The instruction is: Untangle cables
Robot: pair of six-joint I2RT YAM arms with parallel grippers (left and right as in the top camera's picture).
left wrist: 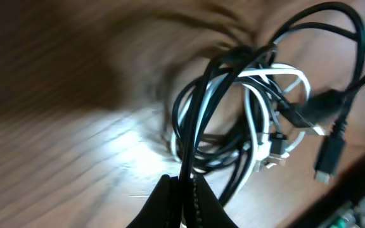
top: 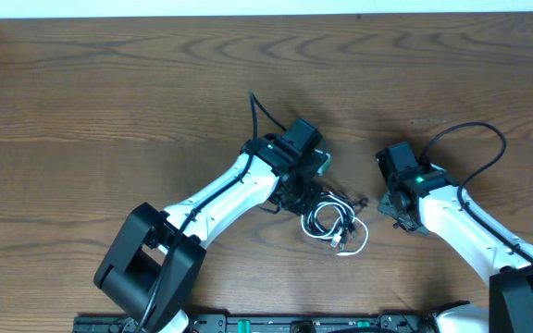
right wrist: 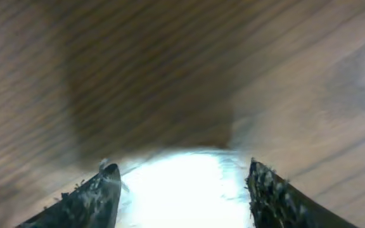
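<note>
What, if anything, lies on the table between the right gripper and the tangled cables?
Nothing visible does. Only bare table separates the open right gripper from the cables, and its wrist view shows just wood between the fingers. The left gripper works from the tangle's far side, shut on the black cable.

Ahead of your left gripper (left wrist: pixel 184 183): black cable (left wrist: pixel 200 107), white cable (left wrist: pixel 253 126); plug tips (left wrist: pixel 322 175) silvery, I think, blurry. Table (left wrist: pixel 56 145) brown wood-grain.
</note>
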